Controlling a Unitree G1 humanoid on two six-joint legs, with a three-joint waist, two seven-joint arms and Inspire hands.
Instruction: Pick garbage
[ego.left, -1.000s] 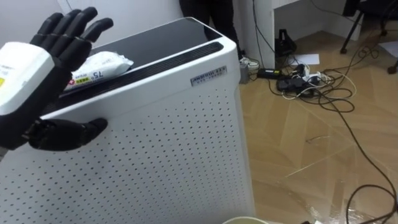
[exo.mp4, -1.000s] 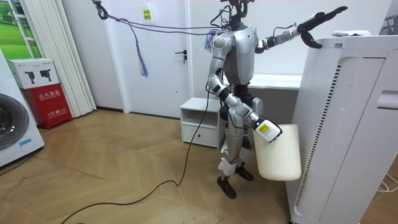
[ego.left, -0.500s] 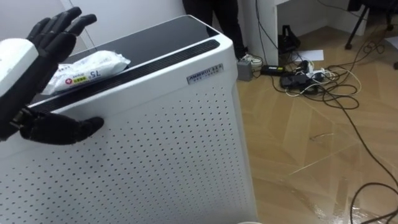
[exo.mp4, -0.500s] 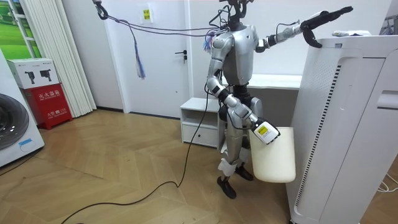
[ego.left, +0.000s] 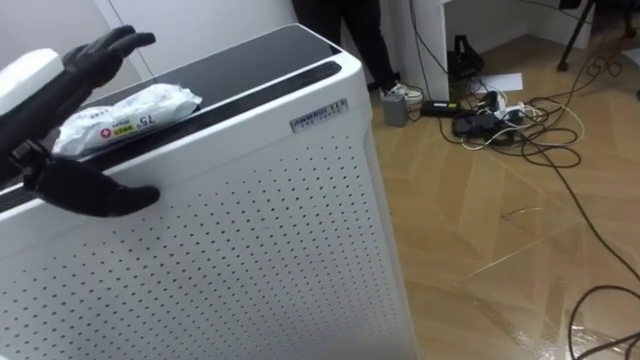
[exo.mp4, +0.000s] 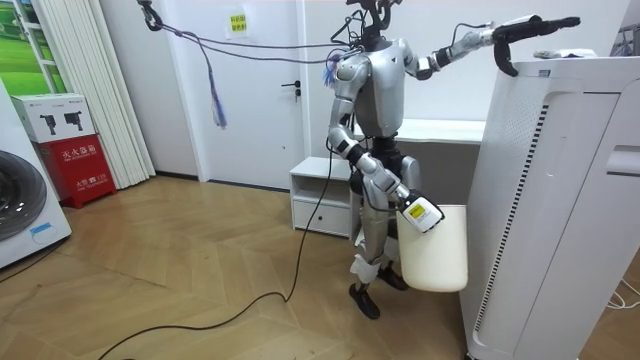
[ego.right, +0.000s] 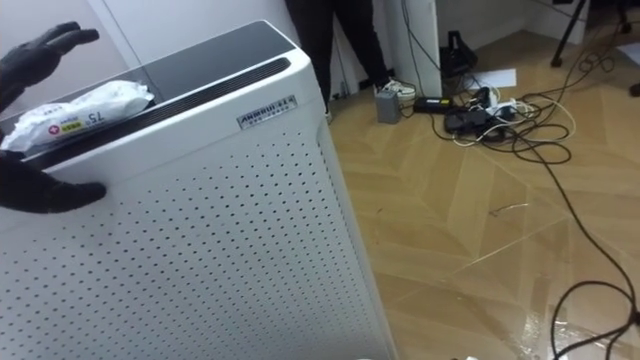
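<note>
crinkly white plastic, soft and puffed: the packet (ego.left: 125, 110) is the garbage here. it lies flat on the dark top of the tall white air purifier (ego.left: 250, 210), near its front edge. it looks very light and slack, likely slippery film that will buckle under a squeeze, and nothing about it seems fragile. the best hold, i judge, is a pinch across its middle, thumb on the near side and fingers over the far side; a grab at one crimped end could let it slide out. the left hand (ego.left: 95, 60) is released, fingers straight above the packet's far end, thumb spread low against the purifier's front. whether it touches the packet i cannot tell. the right hand (exo.mp4: 412, 208) is down at the rim of a white bin (exo.mp4: 435, 255); its grip i cannot tell.
</note>
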